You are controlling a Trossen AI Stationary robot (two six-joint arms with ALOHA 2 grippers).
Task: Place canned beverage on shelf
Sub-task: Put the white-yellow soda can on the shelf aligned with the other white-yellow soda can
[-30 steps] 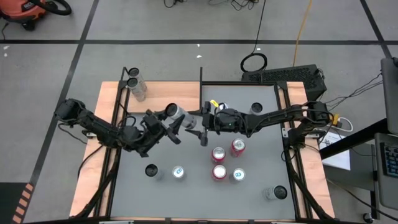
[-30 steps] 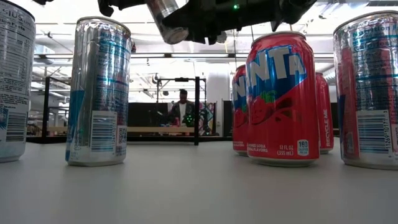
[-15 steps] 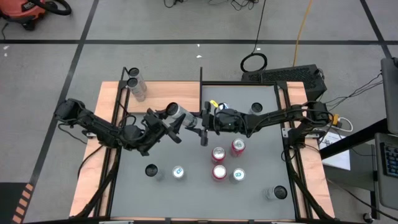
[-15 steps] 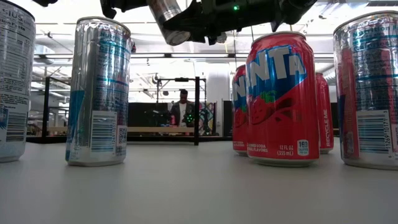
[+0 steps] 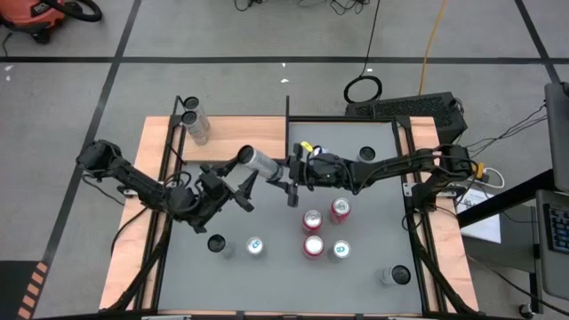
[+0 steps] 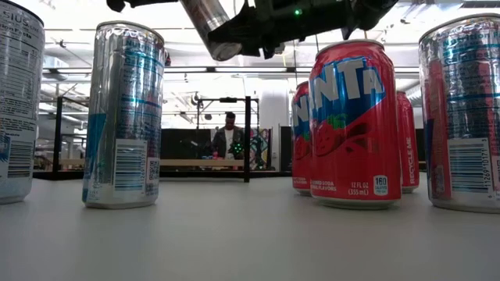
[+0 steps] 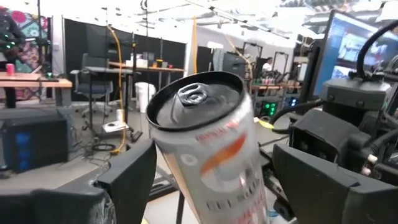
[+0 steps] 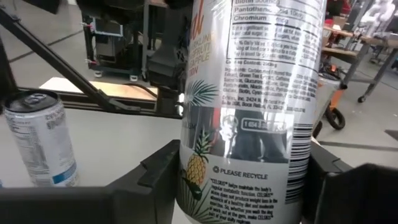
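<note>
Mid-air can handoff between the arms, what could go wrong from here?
1. The silver can hangs tilted in the right gripper, with the left gripper's fingers apart around it; a weak grip may let it slip.
2. Dropped, it might topple the red cans standing below.

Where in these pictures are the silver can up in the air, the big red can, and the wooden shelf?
silver can (image 5: 259,162), high view, middle of its side.
red can (image 6: 355,125), low view, front label.
shelf (image 5: 347,138), high view, bare wood surface.
</note>
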